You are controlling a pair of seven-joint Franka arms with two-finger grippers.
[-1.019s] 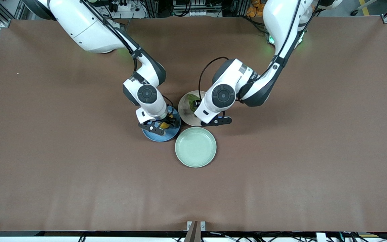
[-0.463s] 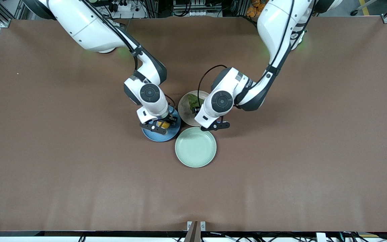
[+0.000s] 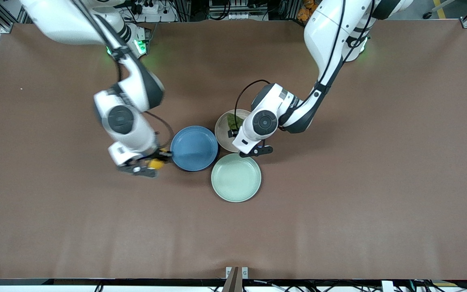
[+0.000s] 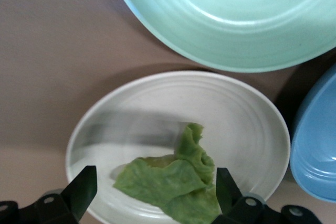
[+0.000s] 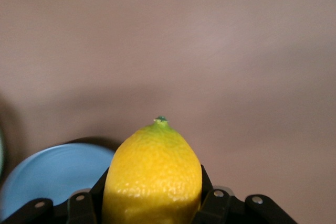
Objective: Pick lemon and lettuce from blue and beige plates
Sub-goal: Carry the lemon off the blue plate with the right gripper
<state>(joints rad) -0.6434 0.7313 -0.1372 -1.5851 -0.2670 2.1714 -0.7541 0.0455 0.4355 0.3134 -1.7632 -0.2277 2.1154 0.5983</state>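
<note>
My right gripper (image 3: 152,163) is shut on the yellow lemon (image 3: 155,164) and holds it in the air over the bare table, beside the blue plate (image 3: 194,148) toward the right arm's end. The lemon shows in the lower middle of the right wrist view (image 5: 153,174), with the blue plate's rim (image 5: 47,174) at the edge. The blue plate holds nothing. My left gripper (image 4: 153,195) is open over the beige plate (image 3: 222,130), its fingers on either side of the green lettuce (image 4: 178,179). The lettuce (image 3: 232,121) lies on the beige plate (image 4: 247,124).
A pale mint-green plate (image 3: 236,177) with nothing on it sits nearer to the front camera, touching the other two plates; it also shows in the left wrist view (image 4: 236,19). Brown table surface lies all around.
My right gripper has lifted the lemon off the blue plate and carried it toward the right arm's end of the table. My left gripper has shifted slightly over the beige plate.
</note>
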